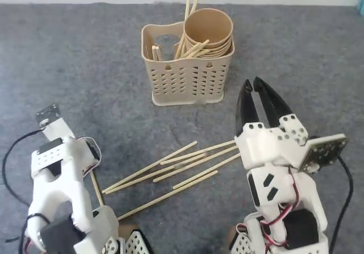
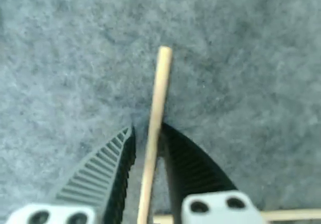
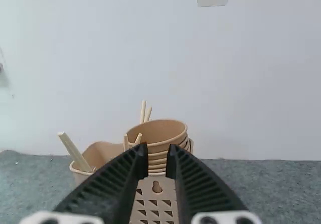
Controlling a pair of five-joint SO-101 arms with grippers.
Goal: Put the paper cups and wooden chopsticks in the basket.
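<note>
Lower left of the high view, the left gripper (image 2: 147, 129) straddled one chopstick (image 2: 160, 83), fingers narrow but seemingly unclamped, set for a pick. The right gripper (image 1: 253, 84) sat nearly closed, empty, facing the basket (image 1: 187, 80) holding cups (image 1: 207, 29) at upper centre. Loose sticks (image 1: 187, 155) lay between the arms.

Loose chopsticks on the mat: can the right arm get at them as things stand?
Probably yes. The chopsticks lie uncovered, their near ends well below the right gripper, which is empty.
</note>
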